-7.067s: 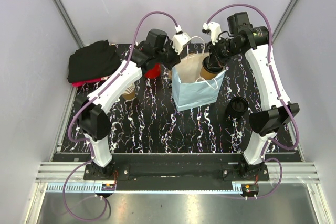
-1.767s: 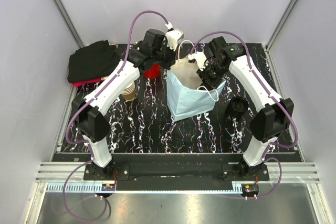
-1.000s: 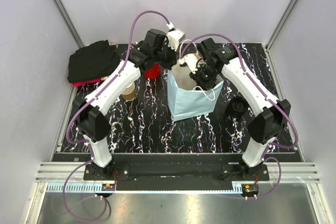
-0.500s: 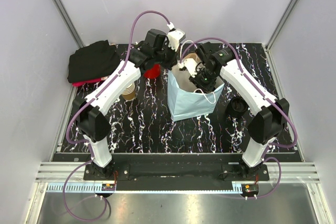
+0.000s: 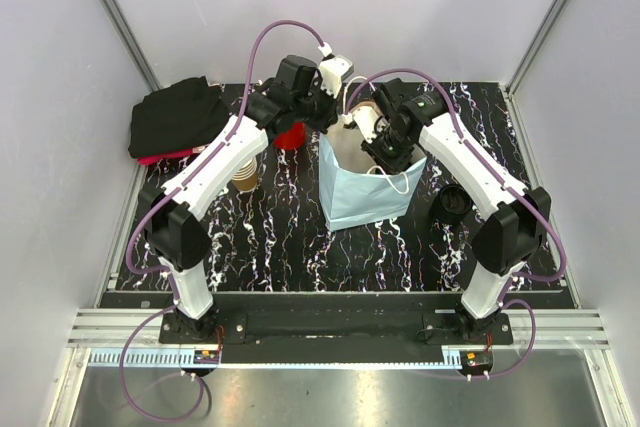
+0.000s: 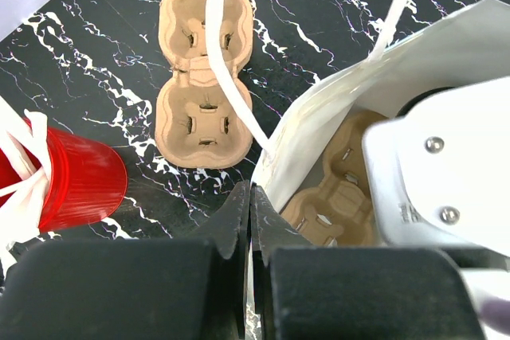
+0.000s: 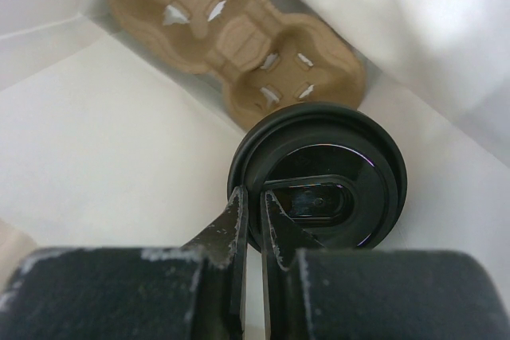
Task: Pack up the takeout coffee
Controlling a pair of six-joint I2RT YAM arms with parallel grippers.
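The takeout coffee [image 7: 319, 177] shows only its black lid, low inside the light blue paper bag [image 5: 365, 197]; the cup body is hidden beneath the lid. My right gripper [image 7: 253, 193] is shut on the lid's left rim, one finger inside and one outside. It reaches down into the bag [image 5: 385, 152]. A brown pulp carrier [image 7: 239, 33] lies on the bag's floor, just beyond the cup. My left gripper [image 6: 250, 189] is shut on the bag's top edge [image 6: 275, 161] at its back left corner [image 5: 335, 119].
A second pulp carrier [image 6: 199, 77] and a red cup of white utensils [image 6: 80, 185] sit by the bag's back left corner. A tan paper cup [image 5: 245, 175] stands under the left arm. A black round object [image 5: 452, 202] lies right of the bag, and black cloth [image 5: 180, 117] at the far left.
The right arm has carried the cup from above the bag down into it, and in the last second shifted slightly left and deeper. The left gripper has kept its hold on the bag's edge.
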